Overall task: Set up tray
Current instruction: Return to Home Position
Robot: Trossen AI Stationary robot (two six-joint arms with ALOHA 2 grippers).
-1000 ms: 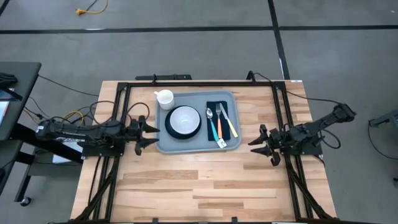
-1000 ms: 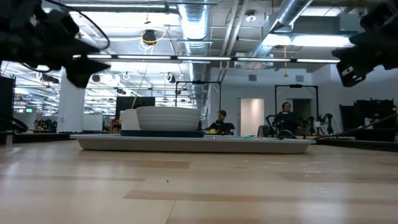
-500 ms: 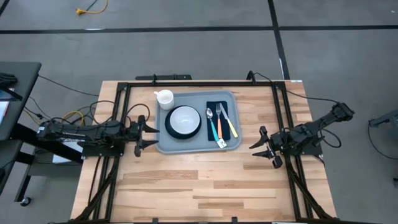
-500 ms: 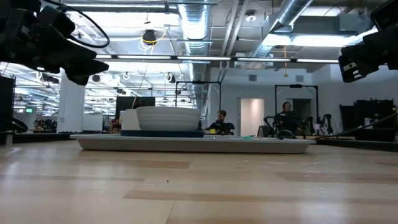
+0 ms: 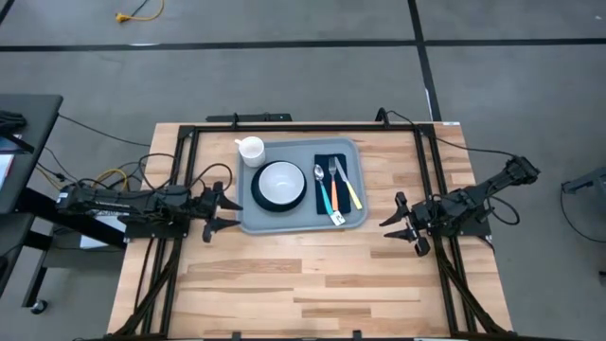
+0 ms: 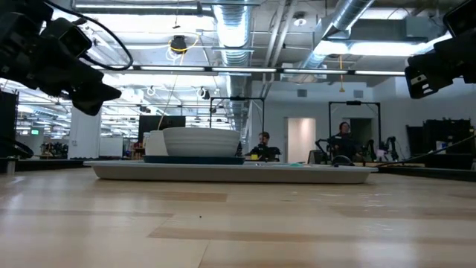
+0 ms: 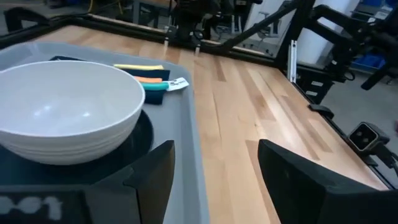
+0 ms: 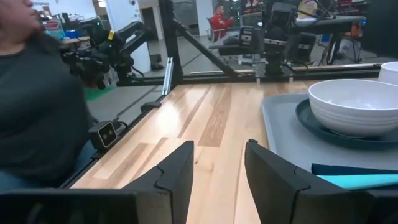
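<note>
Seeming nearly finished, holding the left claw (image 5: 233, 213) and the right claw (image 5: 390, 225) part open and empty beside the fully laid tray (image 5: 284, 224), only awaiting parking.

Grey-blue tray (image 5: 289, 224), wht bowl (image 5: 280, 180), navy napkin (image 5: 329, 157).
</note>
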